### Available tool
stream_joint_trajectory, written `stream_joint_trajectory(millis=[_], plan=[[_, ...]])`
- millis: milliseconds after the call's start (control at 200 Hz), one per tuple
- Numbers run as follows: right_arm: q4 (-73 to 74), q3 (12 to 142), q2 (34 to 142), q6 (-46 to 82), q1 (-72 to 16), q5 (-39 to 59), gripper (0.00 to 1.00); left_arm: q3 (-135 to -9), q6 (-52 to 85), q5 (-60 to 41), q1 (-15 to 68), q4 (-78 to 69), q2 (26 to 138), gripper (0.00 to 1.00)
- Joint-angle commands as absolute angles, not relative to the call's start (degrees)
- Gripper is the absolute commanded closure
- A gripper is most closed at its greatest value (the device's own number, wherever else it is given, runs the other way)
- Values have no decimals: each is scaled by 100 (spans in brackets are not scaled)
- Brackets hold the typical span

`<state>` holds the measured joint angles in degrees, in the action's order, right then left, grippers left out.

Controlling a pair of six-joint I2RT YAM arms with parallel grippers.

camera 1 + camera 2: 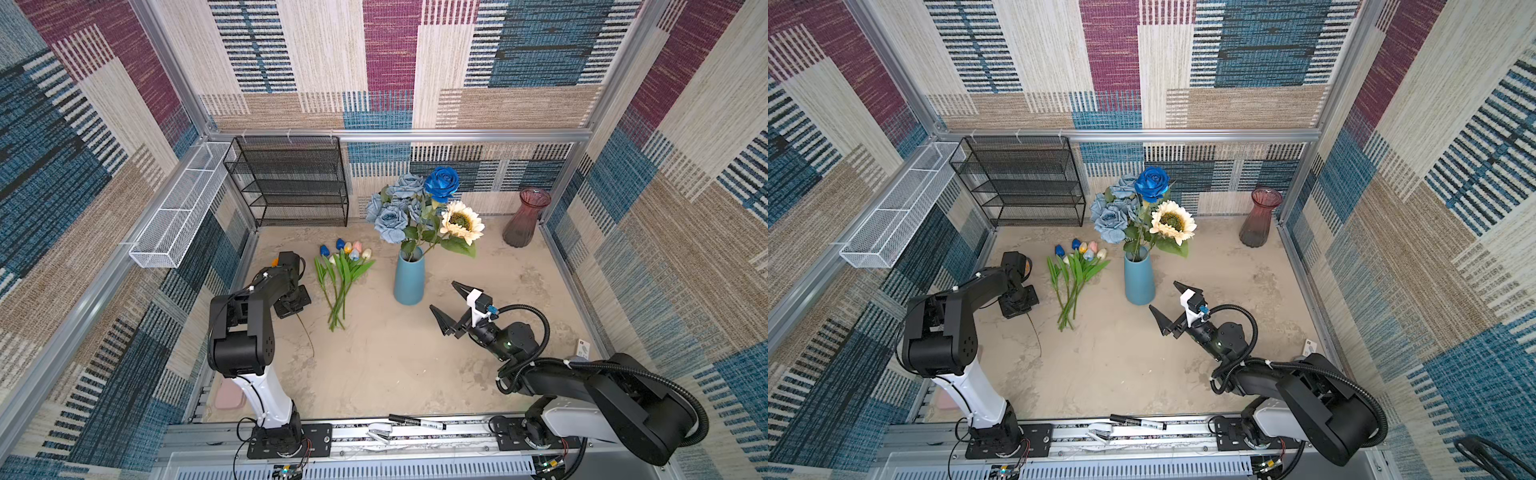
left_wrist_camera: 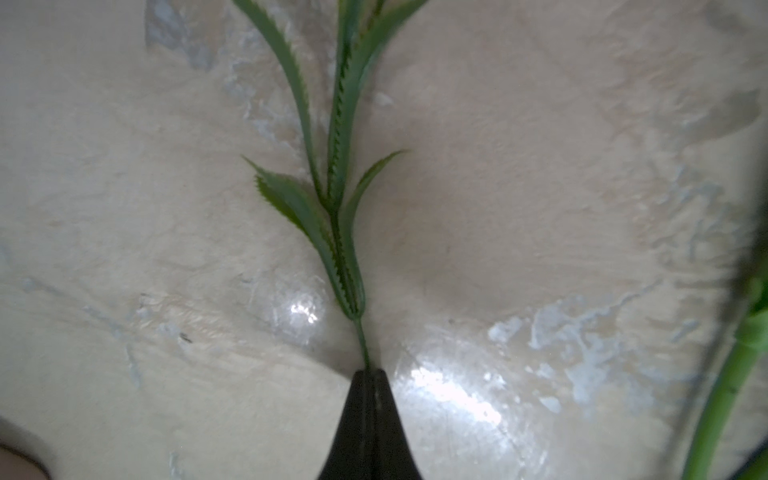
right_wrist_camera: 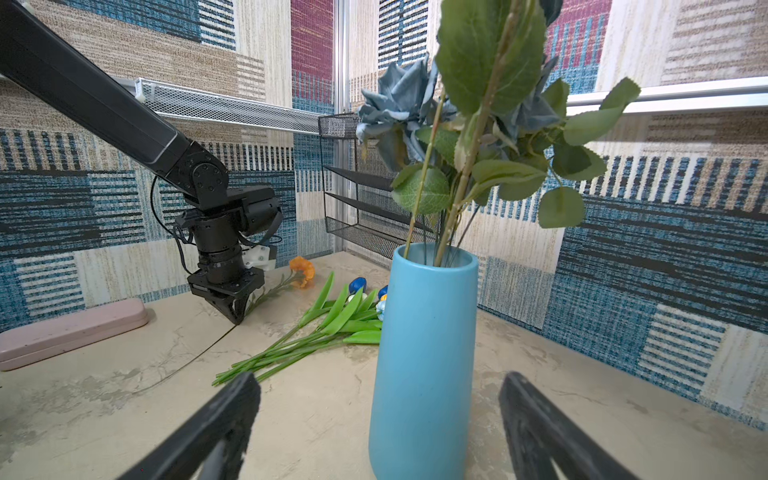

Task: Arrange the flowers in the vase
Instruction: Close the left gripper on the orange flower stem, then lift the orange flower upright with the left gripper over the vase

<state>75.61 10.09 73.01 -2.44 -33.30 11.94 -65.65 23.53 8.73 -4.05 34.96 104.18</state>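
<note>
A blue vase (image 1: 409, 278) (image 3: 424, 353) stands mid-table holding dusty-blue roses (image 1: 390, 220), a bright blue rose (image 1: 442, 180) and a cream sunflower (image 1: 461, 222). A bunch of tulips (image 1: 343, 266) (image 3: 332, 324) lies flat to its left. My left gripper (image 2: 368, 374) (image 3: 235, 313) points down at the table, shut on the thin green stem (image 2: 345, 257) of the orange marigold (image 3: 303, 270) (image 1: 274, 262). The bloom rests on the table behind the wrist. My right gripper (image 1: 442, 296) (image 3: 378, 380) is open just right of the vase, facing it, with nothing between its fingers.
A maroon glass vase (image 1: 525, 218) stands at the back right corner. A black mesh shelf (image 1: 291, 183) and a white wire basket (image 1: 183, 208) line the back left. A pink case (image 3: 70, 328) lies by the left arm's base. A marker (image 1: 415, 422) rests on the front rail.
</note>
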Motion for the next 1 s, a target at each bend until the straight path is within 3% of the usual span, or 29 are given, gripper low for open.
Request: stream_joint_trajectory(millis=[0, 531, 596, 666, 751, 842, 997], plan=[[7692, 993, 7257, -228, -3328, 1112, 7, -6514, 2208, 891, -436, 3439, 10311, 100], [7664, 967, 7163, -255, -3328, 1027, 7, -5994, 2359, 961, -461, 3161, 8969, 100], [7664, 973, 7172, -246, -3326, 1036, 7, -6100, 2261, 1036, -504, 3309, 9196, 87], [7664, 976, 7198, -237, -3328, 1055, 7, -6219, 2185, 914, -570, 3388, 9451, 64], [7689, 981, 7224, -229, -3329, 1046, 7, -6258, 2137, 798, -580, 3330, 9663, 55], [7700, 993, 7272, -228, -3331, 1062, 7, -6381, 2097, 773, -588, 3477, 9928, 56], [7651, 1028, 7304, -215, -3331, 1063, 6, -6390, 2039, 820, -587, 3509, 10196, 67]])
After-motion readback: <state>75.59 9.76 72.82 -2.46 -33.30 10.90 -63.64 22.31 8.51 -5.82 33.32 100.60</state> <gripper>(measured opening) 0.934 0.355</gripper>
